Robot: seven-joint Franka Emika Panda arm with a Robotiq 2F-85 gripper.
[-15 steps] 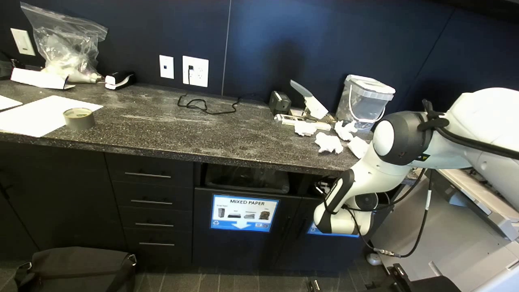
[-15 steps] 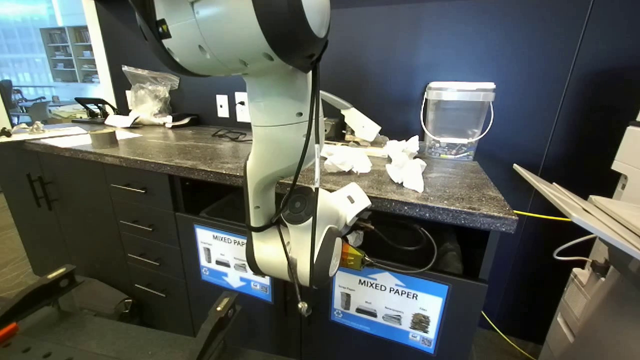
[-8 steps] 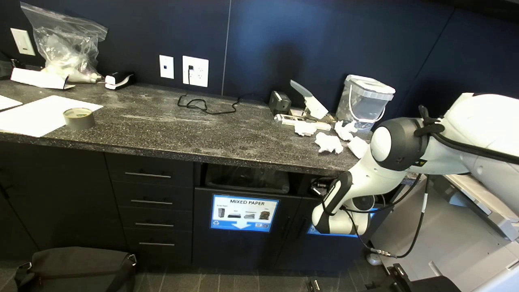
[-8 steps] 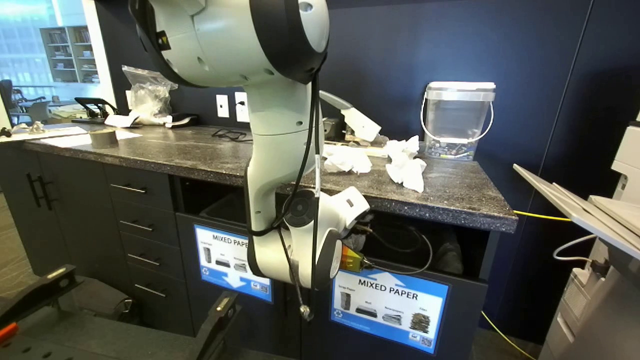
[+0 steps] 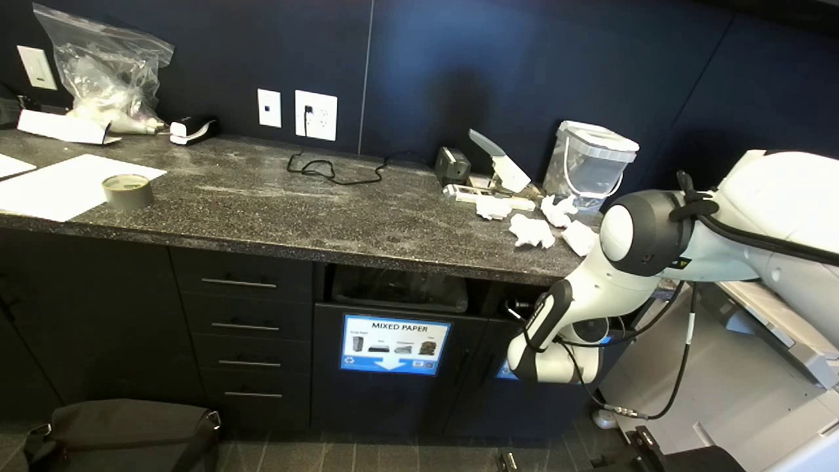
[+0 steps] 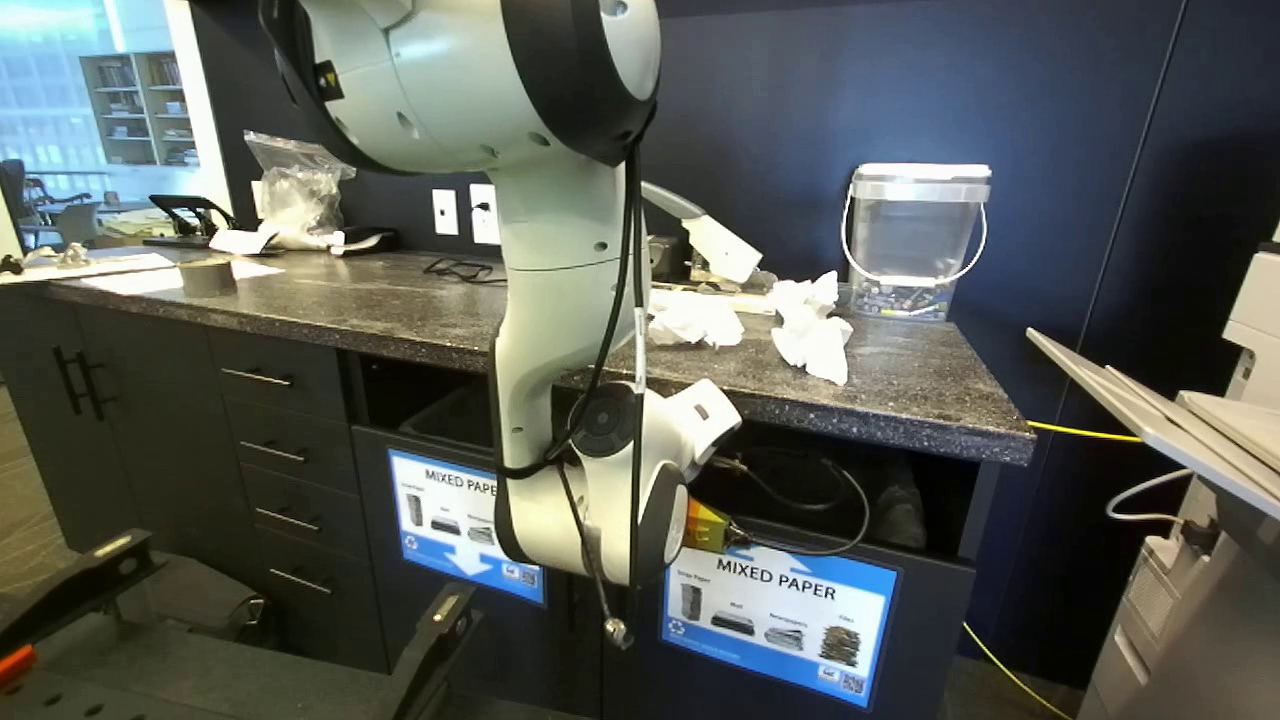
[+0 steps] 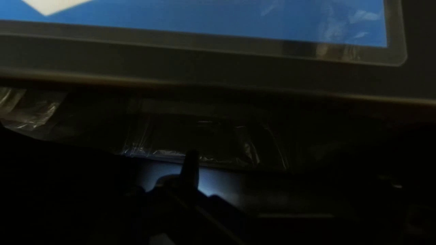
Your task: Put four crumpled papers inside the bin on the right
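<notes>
In an exterior view, several white crumpled papers lie near the counter's right end: two at the back (image 5: 493, 208) (image 5: 558, 210), one in front (image 5: 532, 231), and another (image 5: 579, 237) partly behind my arm. The right-hand bin is a dark opening under the counter, with a dim liner (image 6: 897, 510) inside and a MIXED PAPER sign (image 6: 780, 620) below. My gripper (image 5: 522, 308) reaches into this opening. In the upside-down wrist view, one dark finger (image 7: 190, 170) stands alone near shiny plastic (image 7: 252, 149); darkness hides its partner. No paper shows at the jaws, which look open.
The counter edge (image 6: 880, 425) hangs just above my wrist. A looped cable (image 6: 860, 500) runs by the opening. On the counter stand a clear lidded bucket (image 6: 910, 230) and a hole punch (image 5: 505, 170). A left bin opening (image 5: 400, 288) and a grey printer (image 6: 1180, 560) flank the place.
A pale scrap beside the gripper at the bin opening has gone from sight. My wrist has sunk slightly. The papers on the counter have not moved.
</notes>
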